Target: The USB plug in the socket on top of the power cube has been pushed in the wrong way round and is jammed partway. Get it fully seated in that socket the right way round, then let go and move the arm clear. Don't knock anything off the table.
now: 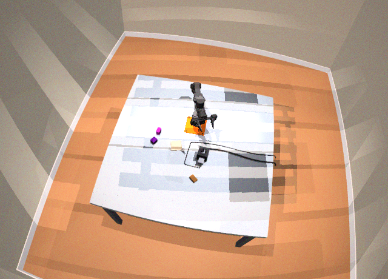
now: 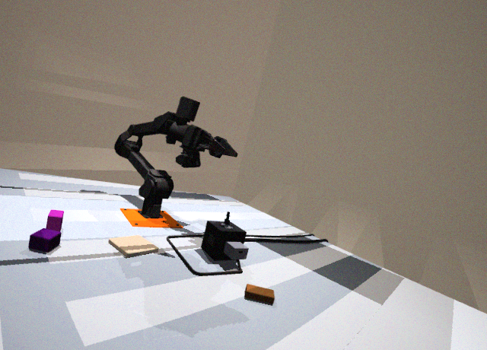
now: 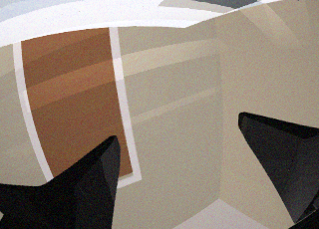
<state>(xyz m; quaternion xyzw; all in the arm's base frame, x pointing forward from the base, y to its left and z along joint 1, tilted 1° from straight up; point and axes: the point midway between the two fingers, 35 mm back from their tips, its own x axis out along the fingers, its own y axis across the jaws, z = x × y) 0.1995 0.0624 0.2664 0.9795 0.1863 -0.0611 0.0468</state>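
The USB plug [image 2: 227, 217] is a small dark stub standing up from the top face of the power cube [image 2: 220, 239], a black box with a pale grey block [image 2: 237, 249] fixed to its side face. In the exterior view the plug rises clear above the cube's top, so a good part of its body shows outside the socket; which way round it sits is too small to tell. A thin black cable [image 2: 189, 259] loops on the surface round the cube and a second run trails off toward the surface's far edge.

The fingers [image 2: 224, 147] are spread wide with nothing between them; the wrist view shows both dark fingertips well apart, with only floor and wall in the gap. They hang high in the air, tipped forward and down. The plug and cube lie ahead of and well below the fingers, apart from them (in the wrist view the cube is out of sight).

Also ahead of the fingers, beyond the cube, lies a small orange-brown block [image 2: 259, 294]. Off to one side sit a flat cream slab [image 2: 132, 245] and two purple blocks [image 2: 46, 239], one bright magenta and upright, the other darker and just beside it. The arm's base stands on an orange plate [image 2: 133, 217] behind and below the fingers.

No brand, label or writing can be read on the cube, the plug or any of the blocks.
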